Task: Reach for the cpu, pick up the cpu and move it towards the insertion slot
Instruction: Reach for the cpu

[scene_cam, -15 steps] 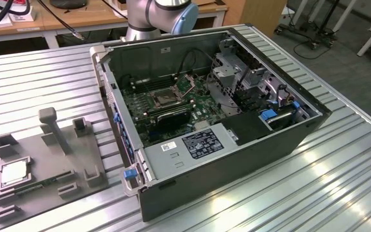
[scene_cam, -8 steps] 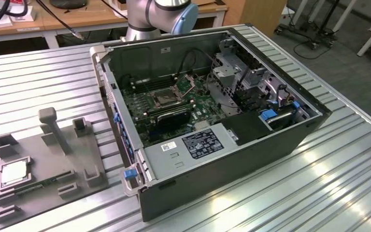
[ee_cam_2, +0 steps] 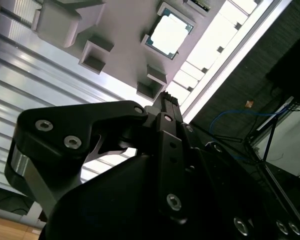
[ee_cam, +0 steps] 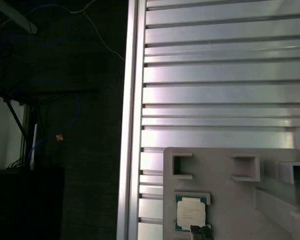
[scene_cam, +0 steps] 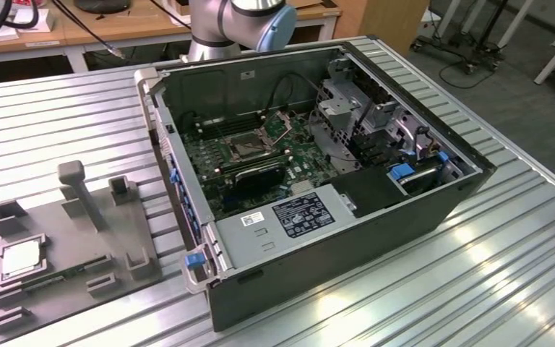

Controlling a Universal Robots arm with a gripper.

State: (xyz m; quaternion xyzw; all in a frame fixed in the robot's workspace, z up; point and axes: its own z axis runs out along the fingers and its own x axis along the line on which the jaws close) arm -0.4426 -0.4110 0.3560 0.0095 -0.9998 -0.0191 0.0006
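The cpu point(scene_cam: 22, 256) lies flat in a square recess of the grey plastic tray point(scene_cam: 75, 238), on the exterior view's left. It shows as a pale silvery chip with a greenish rim in both wrist views point(ee_cam_2: 169, 34) point(ee_cam: 191, 212). My black gripper point(ee_cam_2: 166, 97) hangs in the air above the tray, apart from the cpu. In the first wrist view its fingertips point(ee_cam: 201, 232) sit close together just beside the chip's edge, with nothing between them. The insertion slot point(scene_cam: 243, 147), a dark square socket in a silvery frame, sits on the green motherboard inside the open computer case.
The open black computer case point(scene_cam: 403, 210) lies on the slatted aluminium table point(scene_cam: 509, 275). Upright grey posts point(scene_cam: 80, 195) rise from the tray, and a green memory stick point(scene_cam: 61, 275) lies in it. The table's edge point(ee_cam: 132, 125) borders dark floor with cables.
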